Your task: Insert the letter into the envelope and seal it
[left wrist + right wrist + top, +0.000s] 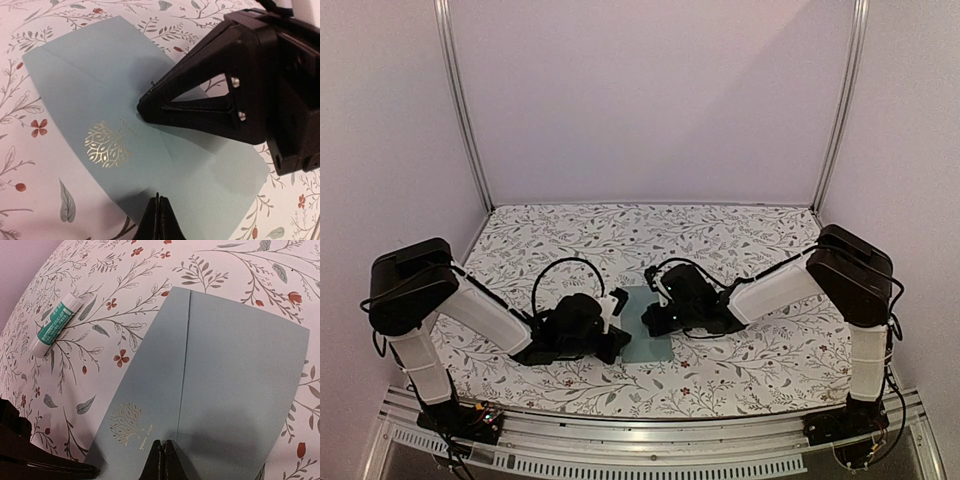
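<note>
The teal envelope (648, 338) lies flat on the floral table between the two arms. Its flap, with a gold tree emblem (106, 145), is folded down over the body. My left gripper (159, 201) is shut, its tips pressed together at the envelope's (90, 85) near edge, nothing between them. My right gripper (164, 445) is also shut, its tips resting on the envelope (240, 365) beside the flap's edge line. In the left wrist view the right gripper's black tip (143, 107) touches the middle of the envelope. The letter is hidden from every view.
A white-and-teal glue stick (54, 324) lies on the floral tablecloth (100, 270), apart from the envelope. Part of the left arm's black body (30, 460) shows at the bottom left of the right wrist view. White walls and metal posts (460, 100) enclose the table.
</note>
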`<control>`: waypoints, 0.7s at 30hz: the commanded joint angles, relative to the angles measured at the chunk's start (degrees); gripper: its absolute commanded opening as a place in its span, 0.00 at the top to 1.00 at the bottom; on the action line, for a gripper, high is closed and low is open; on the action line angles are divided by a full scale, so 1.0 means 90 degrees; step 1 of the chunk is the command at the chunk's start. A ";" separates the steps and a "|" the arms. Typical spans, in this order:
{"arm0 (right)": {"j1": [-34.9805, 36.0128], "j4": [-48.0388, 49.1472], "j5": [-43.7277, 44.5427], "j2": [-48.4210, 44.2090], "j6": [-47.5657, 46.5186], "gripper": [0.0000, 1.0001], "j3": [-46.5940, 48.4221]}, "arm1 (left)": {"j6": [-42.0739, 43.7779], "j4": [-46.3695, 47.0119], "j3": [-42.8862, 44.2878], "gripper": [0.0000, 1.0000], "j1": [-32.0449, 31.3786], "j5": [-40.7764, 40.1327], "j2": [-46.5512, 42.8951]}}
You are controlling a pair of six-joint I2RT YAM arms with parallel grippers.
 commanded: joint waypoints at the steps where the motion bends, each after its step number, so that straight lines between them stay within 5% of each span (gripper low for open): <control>1: -0.0088 -0.0357 -0.0172 0.0409 0.0002 1.00 -0.0120 | 0.0096 -0.0200 0.0052 1.00 -0.0086 -0.0053 0.0191; 21: 0.0542 -0.0946 -0.0050 0.0266 0.0157 1.00 0.0143 | 0.0108 -0.0212 0.0062 1.00 -0.0085 -0.0062 0.0184</control>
